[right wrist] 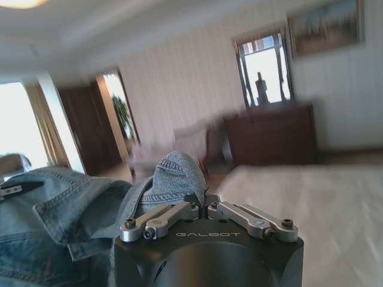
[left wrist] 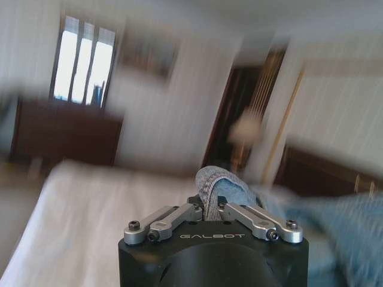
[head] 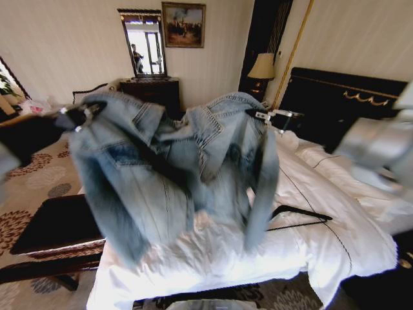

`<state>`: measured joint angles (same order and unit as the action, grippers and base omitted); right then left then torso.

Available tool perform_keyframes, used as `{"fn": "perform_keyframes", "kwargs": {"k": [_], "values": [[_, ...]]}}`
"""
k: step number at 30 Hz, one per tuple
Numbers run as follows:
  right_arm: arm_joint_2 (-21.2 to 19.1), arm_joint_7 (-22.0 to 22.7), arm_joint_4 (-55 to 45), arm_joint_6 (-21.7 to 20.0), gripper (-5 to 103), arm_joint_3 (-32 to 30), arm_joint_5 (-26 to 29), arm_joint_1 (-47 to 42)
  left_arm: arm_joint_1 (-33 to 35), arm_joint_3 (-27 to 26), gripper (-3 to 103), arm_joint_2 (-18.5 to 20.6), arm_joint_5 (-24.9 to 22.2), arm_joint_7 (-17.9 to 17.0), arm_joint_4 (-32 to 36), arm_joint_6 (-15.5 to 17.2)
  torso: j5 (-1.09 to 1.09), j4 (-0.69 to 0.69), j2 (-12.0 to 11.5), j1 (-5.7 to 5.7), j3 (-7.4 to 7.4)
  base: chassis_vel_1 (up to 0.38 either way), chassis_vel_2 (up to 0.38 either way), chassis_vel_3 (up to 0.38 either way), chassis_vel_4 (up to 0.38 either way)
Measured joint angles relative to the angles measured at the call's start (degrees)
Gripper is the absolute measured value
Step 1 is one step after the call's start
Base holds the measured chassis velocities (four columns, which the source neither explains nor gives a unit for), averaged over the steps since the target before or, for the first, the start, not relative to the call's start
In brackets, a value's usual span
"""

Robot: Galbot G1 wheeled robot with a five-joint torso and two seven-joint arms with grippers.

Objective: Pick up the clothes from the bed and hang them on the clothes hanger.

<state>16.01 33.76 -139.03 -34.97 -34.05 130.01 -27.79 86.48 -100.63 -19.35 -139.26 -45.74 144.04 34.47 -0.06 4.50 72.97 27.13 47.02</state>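
The clothes, a light blue denim jacket (head: 168, 168), hang spread out in the air above the bed (head: 322, 245). My left gripper (head: 80, 116) is shut on one shoulder and my right gripper (head: 268, 116) on the other. The left wrist view shows a denim fold (left wrist: 212, 179) pinched in the left gripper (left wrist: 209, 206). In the right wrist view the right gripper (right wrist: 200, 206) clamps another fold (right wrist: 176, 173). The black clothes hanger (head: 303, 214) lies on the white duvet, to the right of the jacket and partly hidden behind a sleeve.
A black headboard (head: 335, 97) stands behind the pillows. A dark bench (head: 58, 223) sits at the bed's left side on patterned carpet. A dresser with mirror (head: 151, 93) and a lamp (head: 261, 66) stand by the far wall.
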Motion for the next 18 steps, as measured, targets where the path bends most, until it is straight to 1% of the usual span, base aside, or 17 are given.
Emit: {"fn": "perform_keyframes", "kwargs": {"k": [1, 2, 3, 4, 5, 6, 7, 8, 9, 10, 11, 12, 13, 14, 16, 17, 18], "values": [[-1.48, 3.48, -0.2, -2.07, 2, -0.66, 3.58, 0.49, 6.84, -8.44, 4, -1.33, -5.29, -2.58, -0.01, 3.6, -0.03, -0.01, -0.01, 0.03, 0.01, 0.0, 0.0, 0.0, 0.0], [-1.48, 3.48, -0.2, -2.07, 2, -0.66, 3.58, 0.49, 6.84, -8.44, 4, -1.33, -5.29, -2.58, -0.01, 3.6, -0.03, -0.01, -0.01, 0.03, 0.01, 0.0, 0.0, 0.0, 0.0], [-1.73, 4.43, -0.19, -2.58, 2, -0.69, 4.22, 0.59, 8.47, -10.25, 4, -1.68, -6.07, -3.08, -0.06, 4.29, -0.02, -0.02, -0.01, 0.03, 0.01, 0.0, 0.0, 0.0, 0.0], [-2.09, 7.33, -0.08, -4.03, 2, -0.62, 5.56, 0.78, 12.71, -13.83, 4, -2.38, -7.05, -3.7, -0.14, 5.74, 0.04, -0.04, -0.01, 0.03, 0.01, 0.0, 0.0, 0.0, 0.0], [-2.01, 10.88, 0.15, -5.9, 2, 0.37, 6.5, 0.8, 16.27, -14.48, 4, -2.53, -5.8, -3.69, -0.16, 5.87, 0.08, -0.04, -0.01, 0.02, 0.02, 0.0, 0.0, 0.0, 0.0], [-1.7, 12.12, 0.18, -6.44, 2, 0.87, 6.57, 0.6, 16.99, -13.55, 4, -2.41, -4.3, -3.53, -0.17, 5.53, 0.08, -0.02, -0.01, 0.02, 0.01, 0.0, 0.0, 0.0, 0.0], [-0.03, 14.45, 0.43, -7.12, 2, 2.79, 5.85, -0.04, 17.59, -9.08, 4, -2.24, 0.87, -2.28, -0.21, 4.24, 0.1, 0.04, -0.01, 0.01, 0.01, 0.0, 0.0, 0.0, 0.0], [-0.03, 14.45, 0.43, -7.12, 2, 2.79, 5.85, -0.04, 17.59, -9.08, 4, -2.24, 0.87, -2.28, -0.21, 4.24, 0.1, 0.04, -0.01, 0.01, 0.01, 0.0, 0.0, 0.0, 0.0], [1.55, 14.76, 1.02, -7.15, 2, 4.54, 3.75, -0.25, 18.2, -5.62, 4, -2.72, 5.12, -1.0, -0.22, 3.0, 0.09, 0.07, -0.01, 0.02, 0.01, 0.0, 0.0, 0.0, 0.0], [2.64, 14.43, 1.67, -7.15, 2, 6.1, 1.56, -0.37, 18.43, -3.54, 4, -3.11, 7.73, -0.26, -0.22, 2.41, 0.09, 0.07, -0.02, 0.02, 0.02, 0.0, 0.0, 0.0, 0.0], [4.84, 12.68, 3.25, -7.15, 2, 9.79, -3.49, -0.49, 17.92, 1.88, 4, -4.21, 13.44, 1.0, -0.21, 1.66, 0.08, 0.06, -0.02, 0.04, 0.02, 0.0, 0.0, 0.0, 0.0], [4.84, 12.68, 3.25, -7.15, 2, 9.79, -3.49, -0.49, 17.92, 1.88, 4, -4.21, 13.44, 1.0, -0.21, 1.66, 0.08, 0.06, -0.02, 0.04, 0.02, 0.0, 0.0, 0.0, 0.0], [7.41, 10.74, 5.16, -7.17, 2, 14.36, -8.29, -0.55, 16.56, 9.25, 4, -5.97, 20.41, 2.37, -0.24, 0.78, 0.07, -0.01, -0.04, 0.06, 0.05, 0.0, 0.0, 0.0, 0.0], [8.64, 9.83, 6.0, -7.46, 2, 16.34, -10.98, -1.08, 15.33, 14.03, 4, -6.93, 24.22, 2.89, -0.33, 0.23, 0.07, -0.08, -0.04, 0.07, 0.05, 0.0, 0.0, 0.0, 0.0], [12.26, 8.05, 8.15, -7.54, 2, 20.88, -20.63, -4.98, 9.74, 29.93, 4, -10.49, 36.15, 3.61, -0.57, -2.05, 0.05, -0.02, -0.04, 0.09, 0.05, 0.0, 0.0, 0.0, 0.0], [12.26, 8.05, 8.15, -7.54, 2, 20.88, -20.63, -4.98, 9.74, 29.93, 4, -10.49, 36.15, 3.61, -0.57, -2.05, 0.05, -0.02, -0.04, 0.09, 0.05, 0.0, 0.0, 0.0, 0.0], [13.72, 8.01, 9.19, -7.54, 2, 22.49, -23.54, -6.46, 7.51, 36.68, 4, -12.73, 40.87, 3.7, -0.72, -2.64, 0.05, 0.02, -0.04, 0.09, 0.04, 0.0, 0.0, 0.0, 0.0]]}}
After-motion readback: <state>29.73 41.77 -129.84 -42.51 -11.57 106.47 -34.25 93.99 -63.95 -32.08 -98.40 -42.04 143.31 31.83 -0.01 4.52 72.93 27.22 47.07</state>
